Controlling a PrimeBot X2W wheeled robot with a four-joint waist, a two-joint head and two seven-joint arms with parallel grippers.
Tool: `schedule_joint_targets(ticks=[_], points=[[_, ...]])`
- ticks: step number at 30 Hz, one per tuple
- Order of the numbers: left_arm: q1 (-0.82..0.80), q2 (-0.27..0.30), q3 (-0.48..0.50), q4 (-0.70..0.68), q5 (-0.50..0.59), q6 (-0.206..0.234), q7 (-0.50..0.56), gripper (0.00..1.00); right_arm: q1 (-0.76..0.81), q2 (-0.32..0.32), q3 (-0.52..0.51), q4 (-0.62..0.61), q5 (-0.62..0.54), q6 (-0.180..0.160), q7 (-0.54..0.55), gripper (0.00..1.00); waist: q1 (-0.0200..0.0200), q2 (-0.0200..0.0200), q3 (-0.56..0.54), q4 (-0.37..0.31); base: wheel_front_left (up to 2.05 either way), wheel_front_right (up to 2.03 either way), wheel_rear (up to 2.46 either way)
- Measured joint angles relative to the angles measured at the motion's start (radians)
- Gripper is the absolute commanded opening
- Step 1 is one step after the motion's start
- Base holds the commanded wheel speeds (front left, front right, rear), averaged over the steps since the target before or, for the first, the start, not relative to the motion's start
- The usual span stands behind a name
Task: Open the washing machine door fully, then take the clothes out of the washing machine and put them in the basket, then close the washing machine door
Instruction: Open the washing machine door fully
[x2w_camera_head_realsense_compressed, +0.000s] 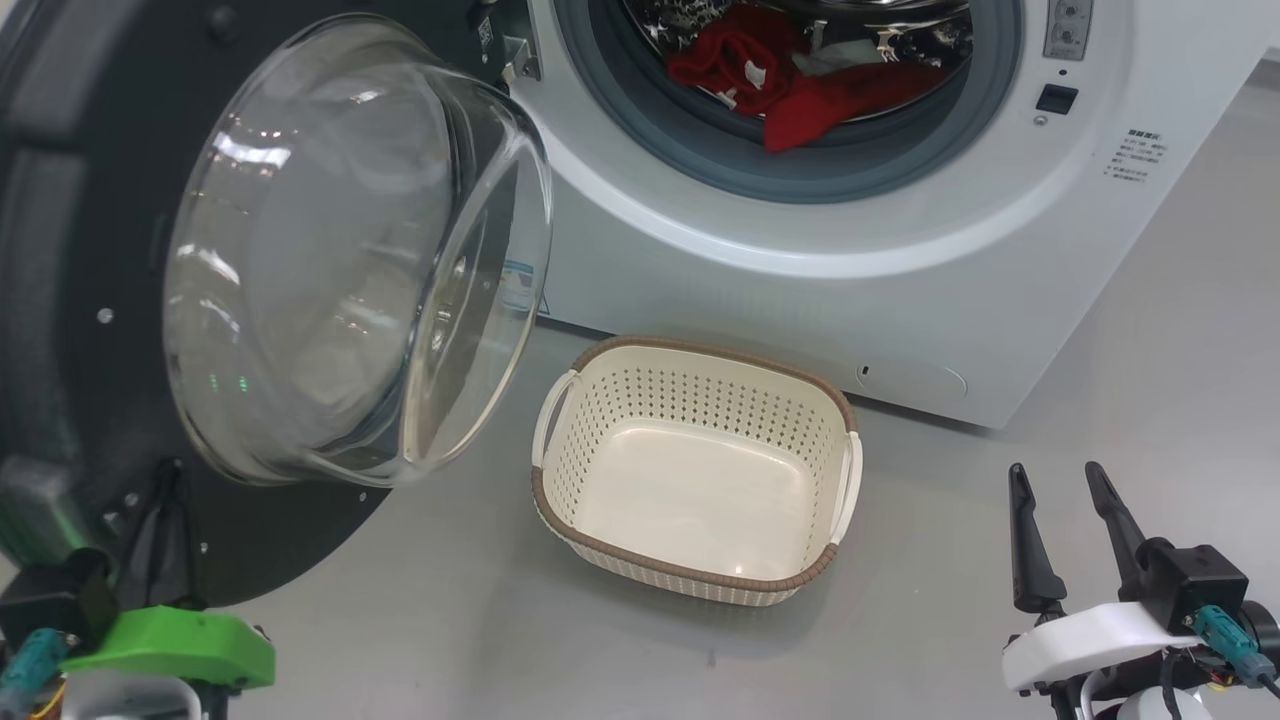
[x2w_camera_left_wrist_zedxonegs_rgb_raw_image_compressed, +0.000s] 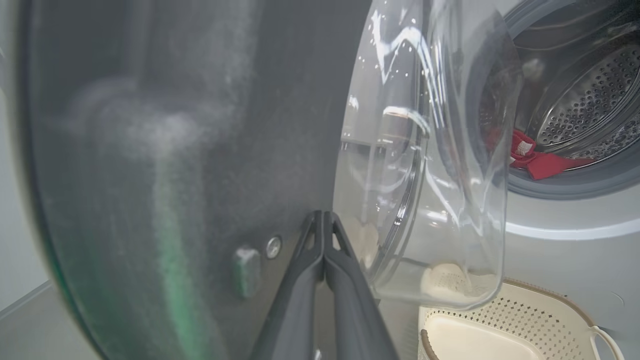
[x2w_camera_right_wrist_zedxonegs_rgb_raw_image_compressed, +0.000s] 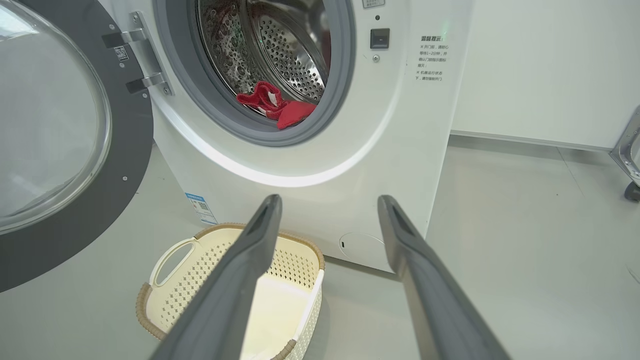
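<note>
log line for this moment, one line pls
door: open | clothes: in drum | basket: empty, before washing machine | left gripper: shut, tips at door's black inner face | right gripper: open, empty

On the washing machine front, right of the drum opening, a notice in small Chinese print is headed "温馨提示"; its lines are too small to read. A blue label at the lower left corner and a sticker on the door carry codes.

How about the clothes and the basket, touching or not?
Apart. Head view: the clothes lie in the washing machine, the basket stands empty on the floor below.
</note>
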Motion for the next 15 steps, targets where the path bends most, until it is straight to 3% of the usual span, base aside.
schedule_joint_targets(ticks=[15], points=[[-0.087,0.001,0.123,0.122,-0.023,0.003,-0.040,0.00,-0.022,-0.002,-0.011,0.001,-0.009,0.008,0.000,1.00,0.0000,0.0000,0.036,-0.031,0.00,0.00,0.00]])
